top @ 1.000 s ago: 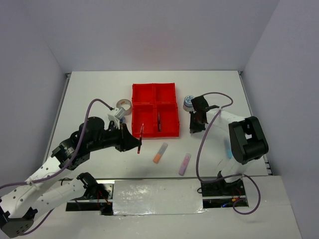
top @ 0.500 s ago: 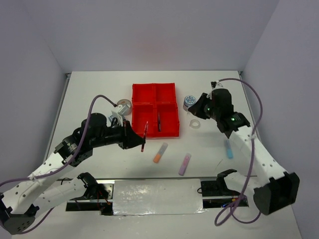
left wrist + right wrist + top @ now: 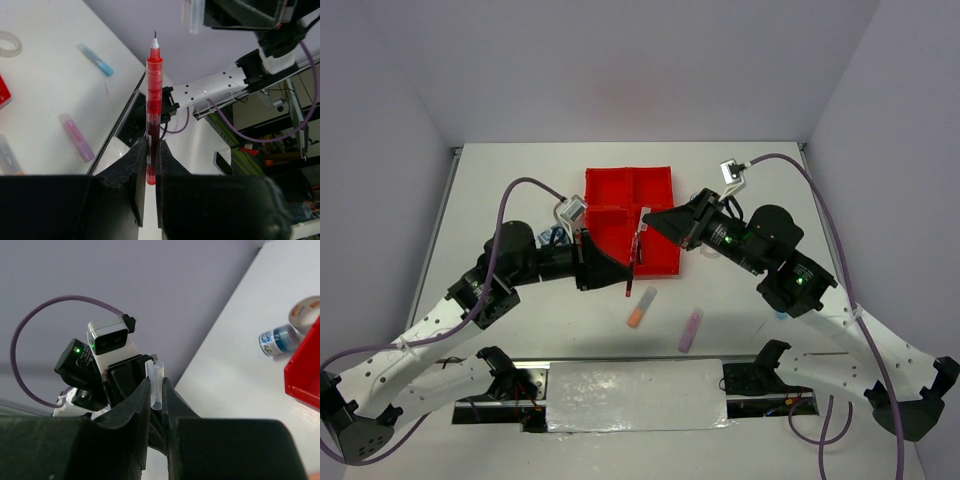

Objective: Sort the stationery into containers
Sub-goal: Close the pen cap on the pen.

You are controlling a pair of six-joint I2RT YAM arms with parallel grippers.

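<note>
My left gripper (image 3: 626, 277) (image 3: 151, 143) is shut on a thin red pen (image 3: 154, 100), bare tip pointing away from it. The pen (image 3: 636, 250) is held in the air over the near right part of the red tray (image 3: 610, 190). My right gripper (image 3: 652, 222) (image 3: 156, 384) is shut on a small clear pen cap (image 3: 156, 371). It faces the left gripper, the cap (image 3: 193, 15) just beyond the pen tip. Orange (image 3: 640, 306) and purple (image 3: 691, 329) highlighters lie in front of the tray.
The left wrist view shows a light-blue highlighter (image 3: 95, 52), the purple highlighter (image 3: 76, 136) and a clear tape ring (image 3: 7, 44) on the table. The right wrist view shows a blue-white roll (image 3: 279, 338), a tan tape ring (image 3: 306, 310) and the tray's corner (image 3: 305, 371).
Both arms have risen and swung towards each other over the tray. The left gripper carried the red pen right. The right gripper came in from the tray's right side with the cap.
</note>
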